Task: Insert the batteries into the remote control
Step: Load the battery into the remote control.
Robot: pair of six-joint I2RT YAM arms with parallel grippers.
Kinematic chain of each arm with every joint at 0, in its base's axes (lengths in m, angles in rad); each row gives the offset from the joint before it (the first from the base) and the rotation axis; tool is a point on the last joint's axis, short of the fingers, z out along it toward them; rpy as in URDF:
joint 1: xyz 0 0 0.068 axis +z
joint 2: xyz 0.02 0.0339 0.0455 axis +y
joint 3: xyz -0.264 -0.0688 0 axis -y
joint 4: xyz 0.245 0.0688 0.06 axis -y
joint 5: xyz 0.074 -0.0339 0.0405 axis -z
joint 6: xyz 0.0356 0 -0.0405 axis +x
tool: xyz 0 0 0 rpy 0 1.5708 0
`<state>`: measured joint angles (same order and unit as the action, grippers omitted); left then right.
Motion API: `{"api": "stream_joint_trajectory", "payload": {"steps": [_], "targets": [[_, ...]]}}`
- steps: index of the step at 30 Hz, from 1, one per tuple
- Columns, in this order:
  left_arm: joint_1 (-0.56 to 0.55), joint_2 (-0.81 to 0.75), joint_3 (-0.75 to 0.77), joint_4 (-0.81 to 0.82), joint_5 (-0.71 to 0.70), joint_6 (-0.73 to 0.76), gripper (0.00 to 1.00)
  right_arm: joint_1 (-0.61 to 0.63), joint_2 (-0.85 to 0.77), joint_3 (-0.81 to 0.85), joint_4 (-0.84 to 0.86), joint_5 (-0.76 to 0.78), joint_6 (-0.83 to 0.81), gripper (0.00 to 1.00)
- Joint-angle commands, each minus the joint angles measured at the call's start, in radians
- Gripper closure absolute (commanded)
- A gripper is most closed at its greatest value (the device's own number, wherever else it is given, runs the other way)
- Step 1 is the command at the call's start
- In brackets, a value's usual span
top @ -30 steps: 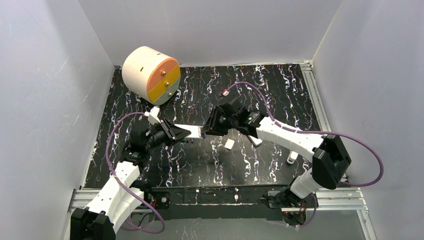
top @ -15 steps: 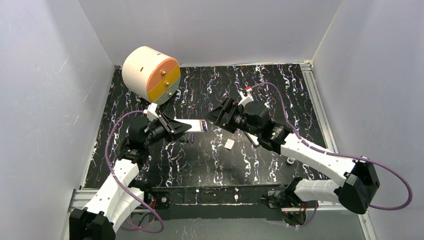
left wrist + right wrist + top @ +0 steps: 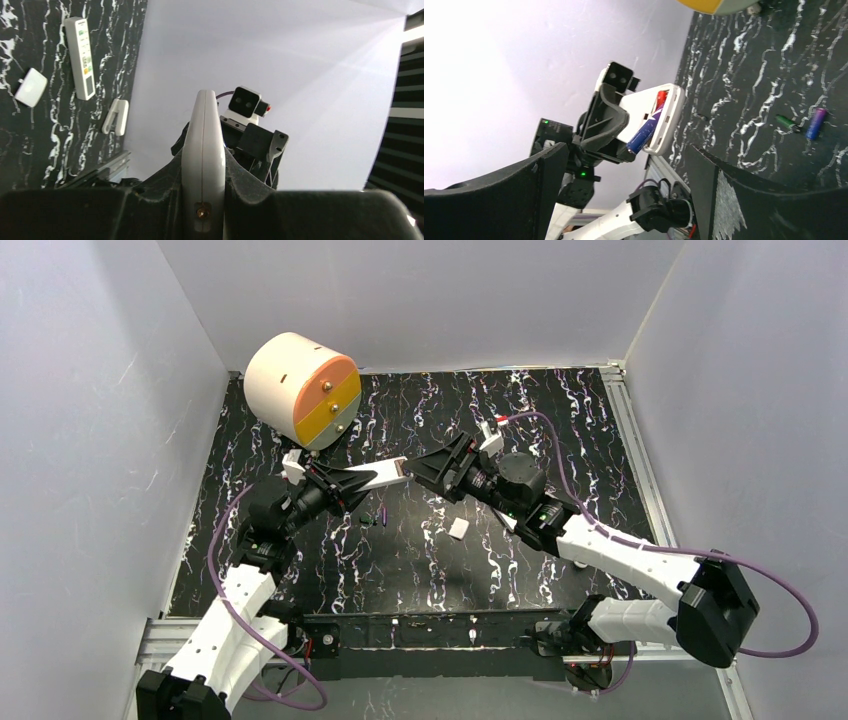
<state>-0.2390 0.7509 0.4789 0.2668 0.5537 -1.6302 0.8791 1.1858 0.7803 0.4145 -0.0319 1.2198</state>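
My left gripper (image 3: 368, 481) is shut on a white remote control (image 3: 386, 474), held off the mat; in the left wrist view the remote (image 3: 202, 145) stands edge-on between the jaws. Its open compartment (image 3: 659, 117) faces my right gripper (image 3: 424, 476). A purple battery (image 3: 645, 131) lies slanted there with one end sticking out, beside a red-orange one (image 3: 660, 100). The right gripper (image 3: 624, 155) is open just off the remote's end, holding nothing. A dark green battery (image 3: 787, 121) and a purple battery (image 3: 815, 123) lie on the mat (image 3: 378, 517).
A small white cover (image 3: 458, 528) lies on the black marbled mat (image 3: 560, 430) near a second remote (image 3: 80, 57) and a white clip (image 3: 116, 116). A cream drum with an orange and yellow face (image 3: 303, 390) stands at the back left. White walls enclose the mat.
My right gripper opened and drew back from the remote's end, leaving a battery in it. The left arm lifted the remote up.
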Motion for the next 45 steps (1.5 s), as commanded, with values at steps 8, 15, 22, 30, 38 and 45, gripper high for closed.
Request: {"api": "stream_joint_trajectory", "payload": {"steps": [8,15,22,30,38,45], "targets": [[-0.002,-0.027,-0.043,0.135,-0.008,-0.185,1.00,0.004,0.052,0.031,0.173,-0.053,0.062,0.28],[-0.002,-0.026,-0.049,0.163,0.002,-0.192,1.00,0.006,0.073,0.044,0.169,-0.047,0.057,0.36],[-0.002,-0.026,-0.057,0.190,0.017,-0.192,1.00,0.006,0.087,0.062,0.160,-0.036,0.052,0.38],[-0.001,-0.026,-0.064,0.206,0.029,-0.186,1.00,0.006,0.103,0.077,0.148,-0.033,0.058,0.41],[-0.001,-0.029,-0.063,0.218,0.034,-0.184,1.00,0.005,0.113,0.091,0.126,-0.030,0.060,0.44],[-0.002,-0.034,-0.062,0.224,0.041,-0.178,1.00,0.006,0.127,0.103,0.114,-0.030,0.069,0.46]]}}
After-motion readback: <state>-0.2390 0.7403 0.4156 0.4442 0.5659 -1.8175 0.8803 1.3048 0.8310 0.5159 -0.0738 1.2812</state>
